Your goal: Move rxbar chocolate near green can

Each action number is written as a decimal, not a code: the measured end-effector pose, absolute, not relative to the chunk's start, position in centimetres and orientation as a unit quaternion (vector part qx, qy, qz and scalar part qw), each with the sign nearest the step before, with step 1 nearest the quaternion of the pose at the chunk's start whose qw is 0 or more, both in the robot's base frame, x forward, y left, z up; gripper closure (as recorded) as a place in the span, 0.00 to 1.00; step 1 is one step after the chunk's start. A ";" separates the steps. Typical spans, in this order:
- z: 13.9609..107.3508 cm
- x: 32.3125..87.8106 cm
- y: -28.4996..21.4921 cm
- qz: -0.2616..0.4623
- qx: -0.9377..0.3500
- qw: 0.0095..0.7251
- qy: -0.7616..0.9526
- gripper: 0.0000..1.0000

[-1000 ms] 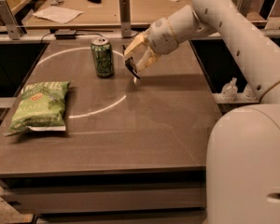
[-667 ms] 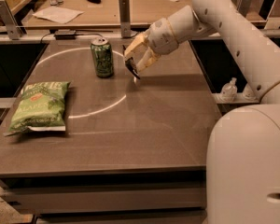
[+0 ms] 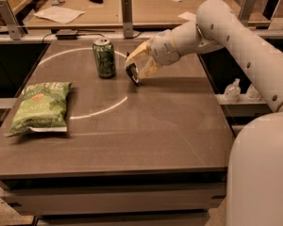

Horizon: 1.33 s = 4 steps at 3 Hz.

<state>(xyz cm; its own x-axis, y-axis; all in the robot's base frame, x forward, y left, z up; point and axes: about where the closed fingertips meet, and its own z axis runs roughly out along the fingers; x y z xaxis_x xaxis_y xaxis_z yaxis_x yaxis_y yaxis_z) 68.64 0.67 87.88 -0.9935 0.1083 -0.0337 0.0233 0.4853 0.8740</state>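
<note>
The green can (image 3: 104, 58) stands upright at the back of the table, left of centre. My gripper (image 3: 136, 71) reaches in from the right, just right of the can. It is shut on the rxbar chocolate (image 3: 132, 74), a small dark bar held tilted with its lower end close to or on the table top. A short gap lies between the bar and the can.
A large green chip bag (image 3: 39, 107) lies flat at the table's left side. The brown table (image 3: 146, 131) has a pale circular line on it. A second table with papers (image 3: 59, 14) stands behind. Small bottles (image 3: 232, 91) sit low on the right.
The gripper and the bar stay beside the can; little or no movement shows.
</note>
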 end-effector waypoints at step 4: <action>86.1 70.5 4.1 0.540 0.124 0.008 0.832 0.82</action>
<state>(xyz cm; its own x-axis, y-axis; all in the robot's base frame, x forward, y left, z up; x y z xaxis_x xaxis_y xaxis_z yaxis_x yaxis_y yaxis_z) 70.48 4.05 86.10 -0.9694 0.2139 0.1208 0.1974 0.3853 0.9015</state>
